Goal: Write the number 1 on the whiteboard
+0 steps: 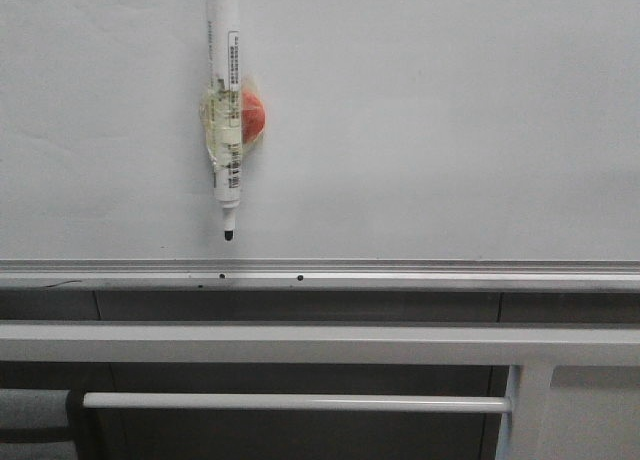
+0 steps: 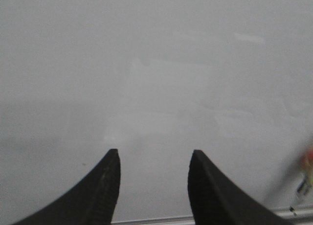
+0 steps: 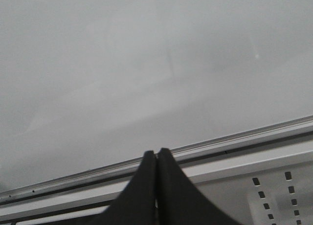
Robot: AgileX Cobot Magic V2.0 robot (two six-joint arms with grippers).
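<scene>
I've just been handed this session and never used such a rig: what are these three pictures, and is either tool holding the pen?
The front picture looks forward at a whiteboard with a silver rail along its lower edge. A white marker pen with a red ball taped on hangs tip down against the board; what keeps it there is out of frame. No stroke is written yet.

The other two pictures come from cameras on the arms' wrists. The left tool has its dark fingers spread apart and empty. The right tool has its fingers pressed together with nothing between them. So neither holds the pen.
</scene>
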